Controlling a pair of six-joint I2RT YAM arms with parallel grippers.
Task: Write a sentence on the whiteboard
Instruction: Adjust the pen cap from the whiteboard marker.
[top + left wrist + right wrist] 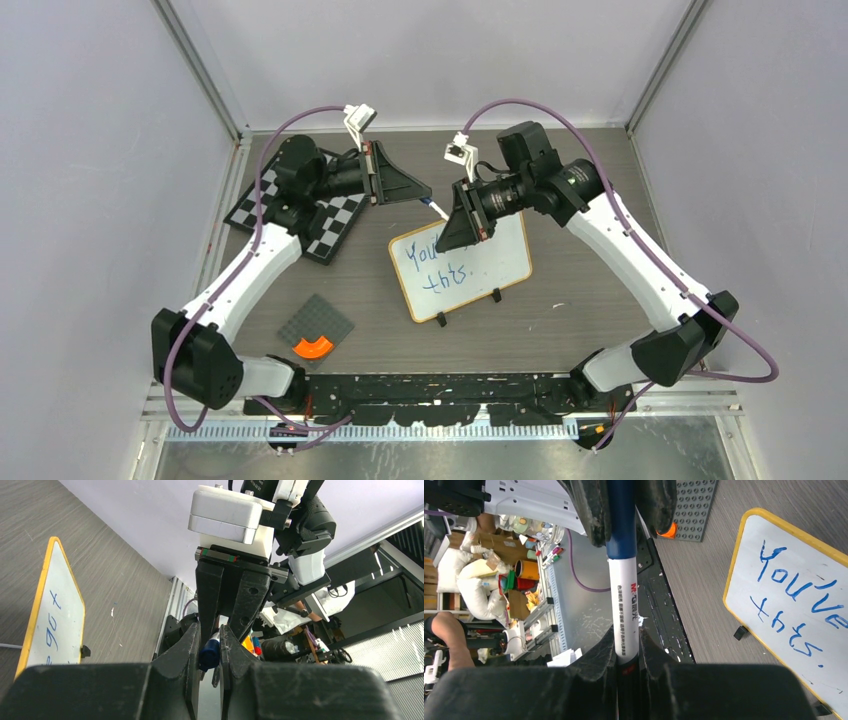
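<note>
The whiteboard [470,265] lies flat at mid-table with two lines of blue handwriting; it also shows in the left wrist view [50,625] and the right wrist view [794,595]. A marker [624,595] with a white body and a blue cap [621,525] is held in the air over the board's far left corner, seen from above as a short piece [437,208]. My right gripper [628,655] [452,218] is shut on the white body. My left gripper [210,652] [426,194] is shut on the blue cap [209,655], facing the right gripper.
A black-and-white chessboard [320,215] lies under the left arm at the far left. A grey studded plate [315,325] with an orange piece [312,347] sits near front left; it also shows in the right wrist view [694,510]. Enclosure walls stand on three sides.
</note>
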